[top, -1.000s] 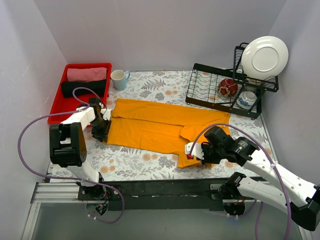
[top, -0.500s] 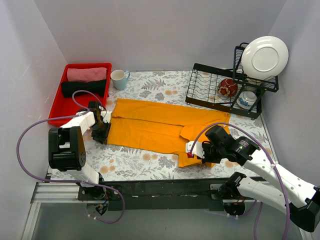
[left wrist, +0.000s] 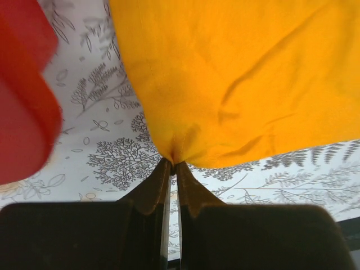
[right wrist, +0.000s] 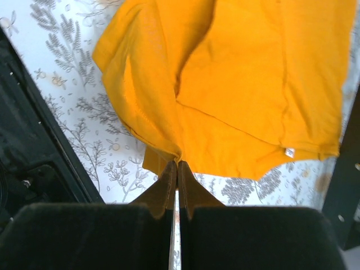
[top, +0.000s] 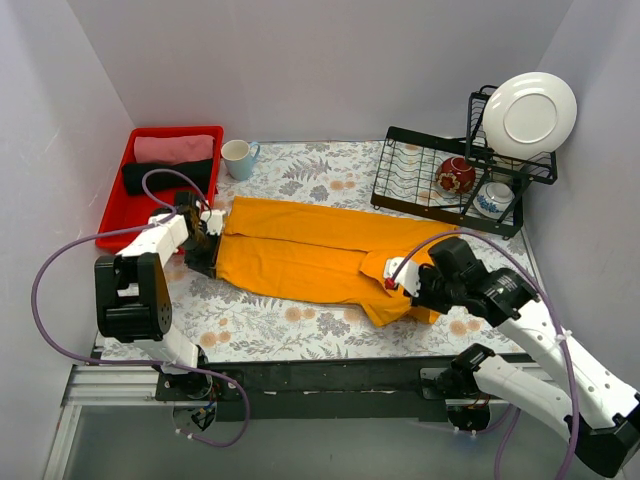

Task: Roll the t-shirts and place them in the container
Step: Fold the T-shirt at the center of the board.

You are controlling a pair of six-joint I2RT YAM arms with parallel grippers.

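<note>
folding advances: right gripper [top: 394, 282], clamped on the near flap of the t-shirt [top: 300, 250], has carried it inward over the table [top: 290, 325]; left gripper [top: 205, 245] has just closed on the opposite end, ready for rolling.

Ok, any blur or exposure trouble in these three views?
Top external: evenly lit and sharp, with the t-shirt clear. Left wrist: the red tray at the left edge is blurred, and the left gripper is a dark silhouette. Right wrist: the t-shirt is sharp, and the right gripper is likewise dark.
</note>
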